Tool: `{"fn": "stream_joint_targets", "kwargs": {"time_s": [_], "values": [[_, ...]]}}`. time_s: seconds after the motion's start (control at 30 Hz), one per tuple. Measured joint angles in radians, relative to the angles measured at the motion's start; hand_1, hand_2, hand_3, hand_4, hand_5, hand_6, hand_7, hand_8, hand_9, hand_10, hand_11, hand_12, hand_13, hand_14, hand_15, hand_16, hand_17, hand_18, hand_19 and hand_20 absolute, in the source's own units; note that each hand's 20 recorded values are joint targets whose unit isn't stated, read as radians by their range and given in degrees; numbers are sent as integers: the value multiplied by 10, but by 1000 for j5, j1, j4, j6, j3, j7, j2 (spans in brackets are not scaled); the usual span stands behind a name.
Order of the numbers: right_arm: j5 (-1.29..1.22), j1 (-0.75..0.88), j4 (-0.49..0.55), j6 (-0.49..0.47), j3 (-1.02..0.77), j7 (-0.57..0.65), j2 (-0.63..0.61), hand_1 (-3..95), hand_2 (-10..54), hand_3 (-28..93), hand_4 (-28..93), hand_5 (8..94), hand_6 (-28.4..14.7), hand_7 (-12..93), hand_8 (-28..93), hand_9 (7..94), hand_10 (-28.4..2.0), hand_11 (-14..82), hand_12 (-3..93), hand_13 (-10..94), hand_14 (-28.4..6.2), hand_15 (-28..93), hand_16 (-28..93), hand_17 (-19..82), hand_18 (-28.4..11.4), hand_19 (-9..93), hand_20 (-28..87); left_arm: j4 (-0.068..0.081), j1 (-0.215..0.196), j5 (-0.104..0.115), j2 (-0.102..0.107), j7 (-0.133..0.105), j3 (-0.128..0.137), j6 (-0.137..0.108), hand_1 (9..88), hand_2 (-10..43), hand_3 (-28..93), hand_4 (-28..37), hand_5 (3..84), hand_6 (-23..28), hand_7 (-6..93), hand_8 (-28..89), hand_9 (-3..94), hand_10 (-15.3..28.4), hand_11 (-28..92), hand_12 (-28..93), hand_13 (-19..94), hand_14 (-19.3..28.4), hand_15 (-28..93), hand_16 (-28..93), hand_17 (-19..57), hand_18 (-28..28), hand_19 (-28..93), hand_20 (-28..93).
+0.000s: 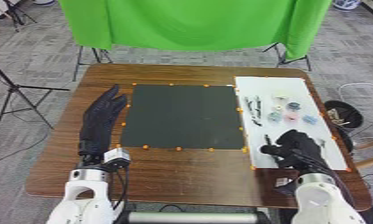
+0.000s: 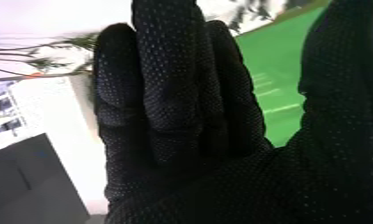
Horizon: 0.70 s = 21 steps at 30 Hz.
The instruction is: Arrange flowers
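Observation:
In the head view, my right hand (image 1: pixel 296 149) is over the near part of a white sheet (image 1: pixel 253 84) on the table's right side. Its fingers are straight in the right wrist view, where the hand (image 2: pixel 178 110) holds nothing visible. Small pale flowers lie farther up the sheet, among them a pink one (image 1: pixel 291 117) and a bluish one (image 1: pixel 309 120). Dark slender pieces (image 1: pixel 257 111) lie to their left. Thin stems with green leaves (image 2: pixel 51 63) show in the right wrist view. My left hand (image 1: pixel 99 120) is open at the table's left side, fingers pointing forward.
A dark rectangular mat (image 1: pixel 182 117) with orange dots around its edges covers the middle of the brown table (image 1: pixel 178 175). A black bin (image 1: pixel 344 114) stands past the right edge. A green cloth (image 1: pixel 196 22) hangs beyond the far edge, and a tripod (image 1: pixel 15 86) stands at left.

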State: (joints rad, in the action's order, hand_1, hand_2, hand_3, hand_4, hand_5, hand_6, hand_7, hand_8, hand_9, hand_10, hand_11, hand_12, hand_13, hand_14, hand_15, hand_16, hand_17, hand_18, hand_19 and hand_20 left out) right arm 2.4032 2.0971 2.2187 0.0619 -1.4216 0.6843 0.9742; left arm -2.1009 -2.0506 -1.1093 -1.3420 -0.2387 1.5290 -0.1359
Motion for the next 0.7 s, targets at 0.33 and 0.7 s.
{"fn": "stream_joint_targets", "kwargs": {"time_s": [0.33, 0.7], "values": [[49, -13, -54, 1, 33, 34, -4, 416, -95, 691, -228, 694, -51, 173, -72, 808, -143, 231, 205, 873, -55, 367, 239, 634, -89, 714, 315, 0, -1, -1, -1, 15, 10, 5, 272, -62, 658, -216, 406, 17, 114, -78, 420, 132, 165, 89, 293, 165, 146, -7, 17, 103, 61, 133], [86, -16, -67, 32, 62, 54, -2, 546, -95, 571, -181, 732, -33, 214, 136, 897, -104, 176, 334, 936, -29, 381, 270, 687, -70, 759, 309, 0, -4, 0, -1, 26, 13, 13, 272, -59, 658, -218, 406, 18, 112, -77, 421, 132, 167, 92, 293, 166, 148, -6, 15, 104, 61, 133]]}}
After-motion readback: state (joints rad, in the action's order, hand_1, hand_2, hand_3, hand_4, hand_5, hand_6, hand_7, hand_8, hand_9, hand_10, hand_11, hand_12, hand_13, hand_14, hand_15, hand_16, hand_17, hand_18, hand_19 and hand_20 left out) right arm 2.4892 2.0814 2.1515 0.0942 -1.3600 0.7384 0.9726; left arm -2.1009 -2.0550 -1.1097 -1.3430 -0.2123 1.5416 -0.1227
